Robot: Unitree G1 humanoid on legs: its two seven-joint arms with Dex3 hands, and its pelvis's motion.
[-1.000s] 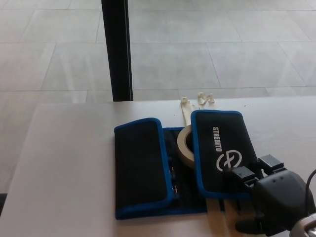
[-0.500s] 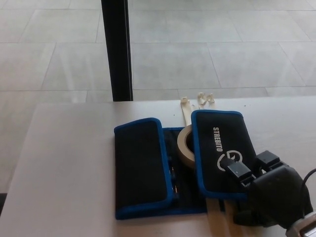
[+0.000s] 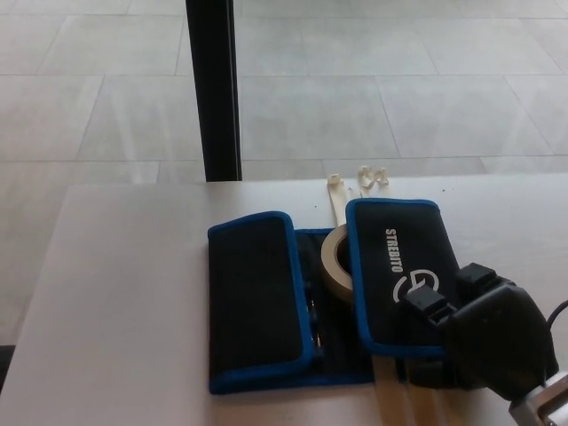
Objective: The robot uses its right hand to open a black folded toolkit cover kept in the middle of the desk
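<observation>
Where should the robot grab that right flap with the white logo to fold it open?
Probably the flap's blue-trimmed left edge, coming from the right, where the right hand already is. The flap seems to hinge along the right side's fold, and the tape roll crowds its left edge.

A pale bench (image 3: pixel 124 293) carries a black toolkit cover (image 3: pixel 328 297) with blue edging, lying just left of the right hand (image 3: pixel 479 333), whose fingers rest on its right flap. Cream straps (image 3: pixel 335 191) lie beyond the hand, past the cover's far edge.
</observation>
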